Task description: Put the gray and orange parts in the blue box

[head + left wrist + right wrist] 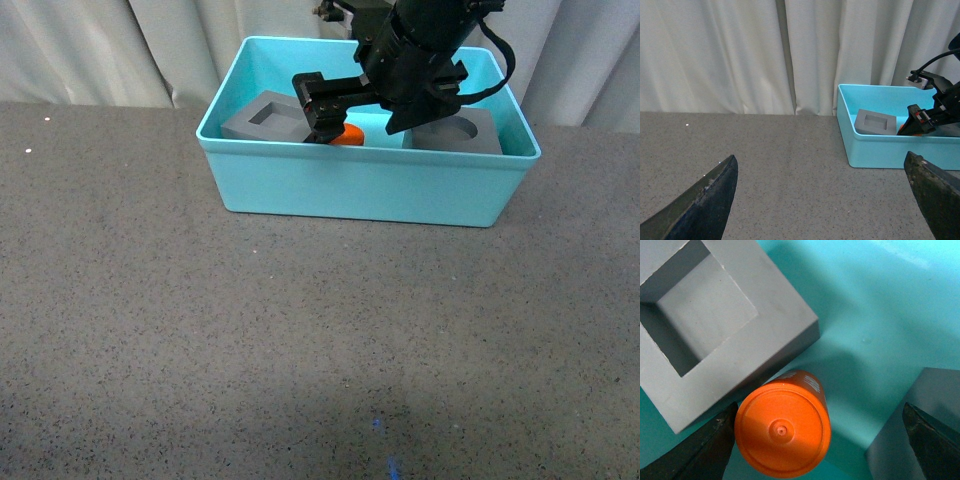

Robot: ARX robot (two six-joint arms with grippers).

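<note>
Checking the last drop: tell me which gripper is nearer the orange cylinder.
Right. The right gripper hangs open directly over the orange cylinder inside the blue box. The left gripper sits open, well off to the box's side.

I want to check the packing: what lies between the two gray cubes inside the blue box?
The orange cylinder stands between the square-recess cube and the other gray cube, on the blue box floor; the right wrist view shows it.
</note>
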